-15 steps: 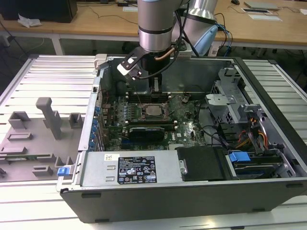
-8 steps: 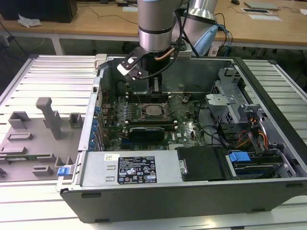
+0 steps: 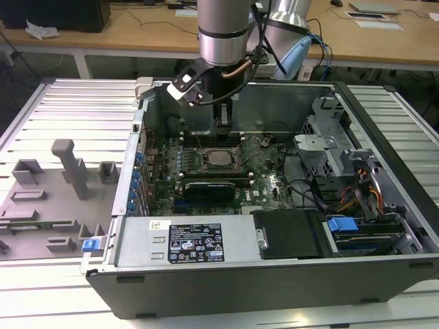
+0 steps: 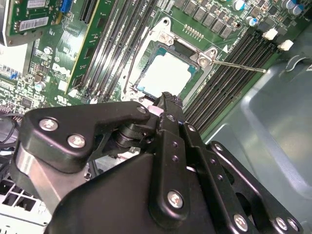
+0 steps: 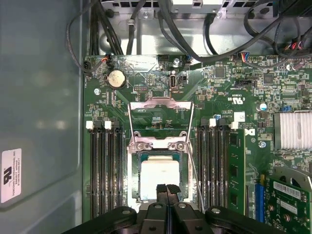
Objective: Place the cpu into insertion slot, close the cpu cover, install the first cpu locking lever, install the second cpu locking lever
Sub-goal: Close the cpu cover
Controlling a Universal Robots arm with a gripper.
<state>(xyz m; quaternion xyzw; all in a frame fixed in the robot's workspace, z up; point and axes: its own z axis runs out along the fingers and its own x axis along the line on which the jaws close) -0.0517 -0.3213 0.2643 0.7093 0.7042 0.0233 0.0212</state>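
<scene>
The cpu (image 5: 159,171) lies flat in the insertion slot (image 5: 136,175) on the green board, its pale top showing in both wrist views (image 4: 165,73). The cpu cover (image 5: 160,105) stands swung back off the socket, with green board showing through its window. A thin locking lever (image 5: 195,170) runs loose along one side of the socket, and its rod (image 4: 239,66) sticks out over the memory slots. My gripper (image 5: 167,191) hovers at the socket's edge just over the chip, its two black fingers pressed together with nothing between them. In the exterior view the gripper (image 3: 227,134) hangs above the socket (image 3: 221,159).
Long black memory slots (image 5: 105,170) flank the socket on both sides. Black cables (image 5: 146,29) hang past the board's far edge. The grey case wall (image 5: 41,97) rises close by. A drive cage (image 3: 322,147) and cables (image 3: 288,233) fill the exterior view's right.
</scene>
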